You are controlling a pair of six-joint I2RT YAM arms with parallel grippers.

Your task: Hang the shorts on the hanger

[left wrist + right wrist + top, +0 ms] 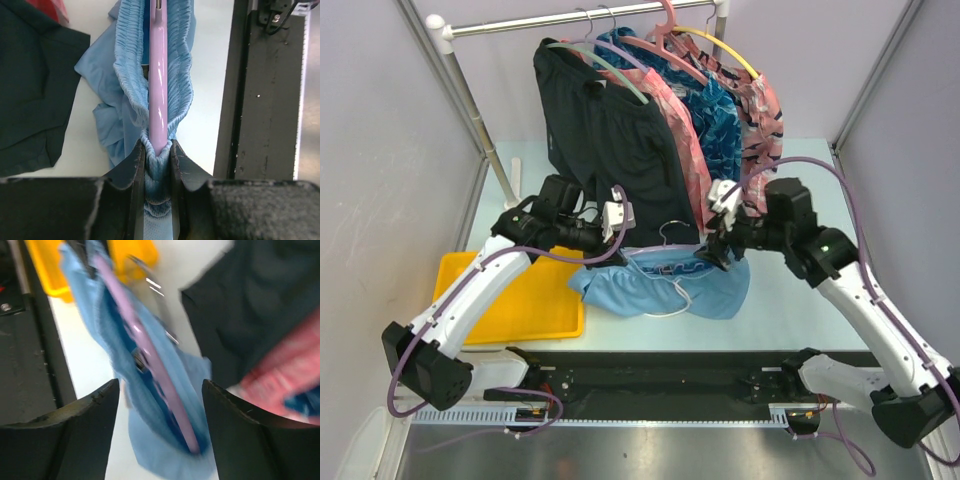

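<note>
The light-blue shorts (660, 288) are held bunched above the table in front of the hanging clothes, white drawstring trailing. The lavender hanger (670, 236) sits inside the waistband, its silver hook sticking up. My left gripper (612, 243) is shut on the shorts' gathered waistband (175, 85) where it wraps one end of the hanger (158, 75). My right gripper (718, 252) is at the other side and open. In the blurred right wrist view, the far tip of the hanger (150, 360) and the blue fabric (155, 460) lie between the spread fingers (90, 415), touching neither.
A yellow tray (535, 300) lies left of the shorts. Behind them a clothes rail (570, 22) carries black shorts (600, 130) on a pale green hanger (610, 65) and patterned shorts (720, 110) on a pink and a yellow hanger. A black mounting rail (670, 370) spans the near edge.
</note>
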